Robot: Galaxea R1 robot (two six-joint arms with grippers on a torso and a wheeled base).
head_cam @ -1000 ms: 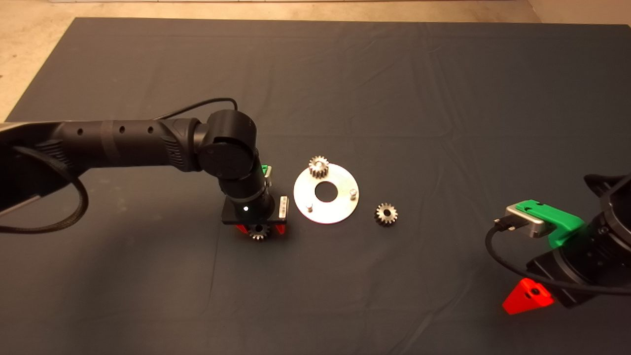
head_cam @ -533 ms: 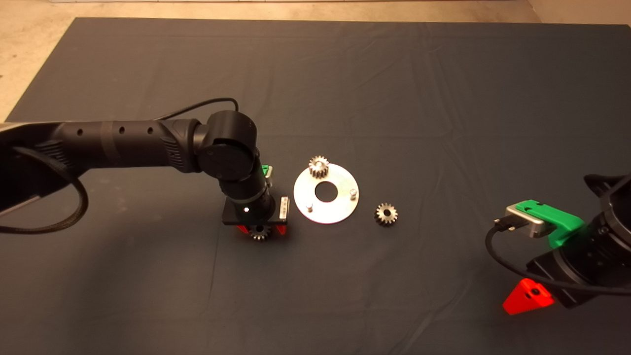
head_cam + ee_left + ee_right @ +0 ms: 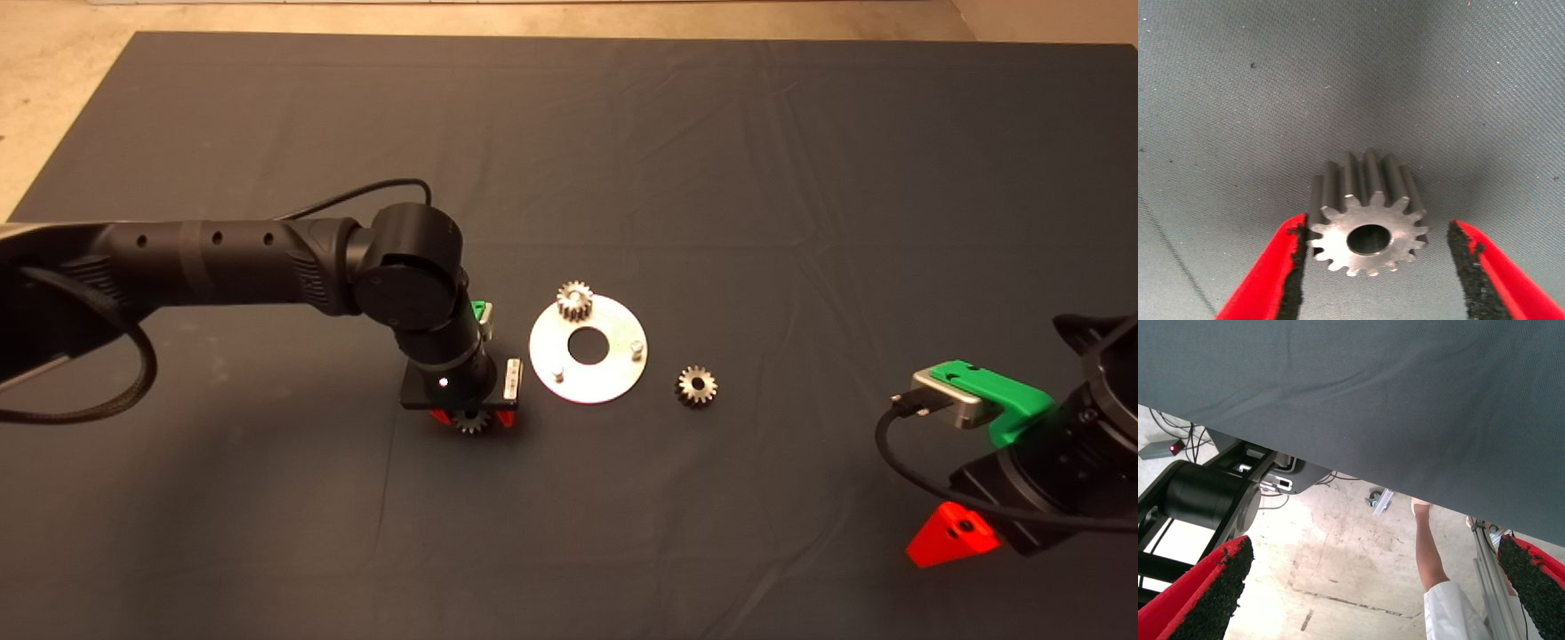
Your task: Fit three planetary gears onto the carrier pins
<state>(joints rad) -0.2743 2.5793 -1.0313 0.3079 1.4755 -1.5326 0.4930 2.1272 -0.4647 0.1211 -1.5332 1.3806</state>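
Left gripper is down on the dark mat just left of the shiny disc, jaws open around a loose gear: one pad touches the teeth, the other stands apart. On the disc, one gear sits on the far pin; two carrier pins stand bare, and a third gear lies on the mat just right of the disc. Right gripper is parked at the tabletop's lower right edge, jaws wide open and holding nothing, a person's leg showing beyond the mat.

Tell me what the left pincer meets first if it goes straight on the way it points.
Probably the loose gear lying between the left pincer's open fingers, one pad touching its teeth; then the mat beneath it.
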